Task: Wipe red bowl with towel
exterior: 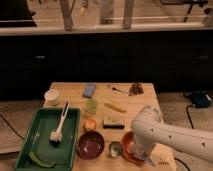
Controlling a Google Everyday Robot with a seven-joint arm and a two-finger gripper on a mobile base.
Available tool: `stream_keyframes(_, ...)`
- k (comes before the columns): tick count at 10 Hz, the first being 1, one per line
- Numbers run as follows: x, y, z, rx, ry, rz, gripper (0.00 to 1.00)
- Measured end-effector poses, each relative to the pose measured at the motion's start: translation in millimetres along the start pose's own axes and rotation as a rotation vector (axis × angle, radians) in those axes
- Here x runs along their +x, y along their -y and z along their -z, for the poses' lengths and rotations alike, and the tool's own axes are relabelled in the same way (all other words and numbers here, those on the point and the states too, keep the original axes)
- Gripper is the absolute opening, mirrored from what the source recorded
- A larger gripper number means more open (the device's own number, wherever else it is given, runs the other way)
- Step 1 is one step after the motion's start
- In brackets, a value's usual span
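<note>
The red bowl (126,145) sits near the table's front right edge, and my arm covers most of it. My gripper (136,150) reaches down into or right over this bowl, at the end of the white arm (165,135) that comes in from the right. I cannot make out the towel; it is hidden under the gripper or out of view.
A dark maroon bowl (91,144) and a small metal cup (116,148) stand just left of the red bowl. A green tray (27,142) with a brush (59,129) is at the front left. An orange-red fruit (90,124), dark bar (113,122), green cup (90,106), blue sponge (89,90) and white cup (51,96) lie behind.
</note>
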Motion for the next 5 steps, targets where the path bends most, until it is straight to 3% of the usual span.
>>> stream_keyframes(3, 15, -19, -2, -0.018, 0.002, -0.055, 0.00)
stream_keyframes(5, 39, -22, 7, -0.017, -0.019, -0.078, 0.00)
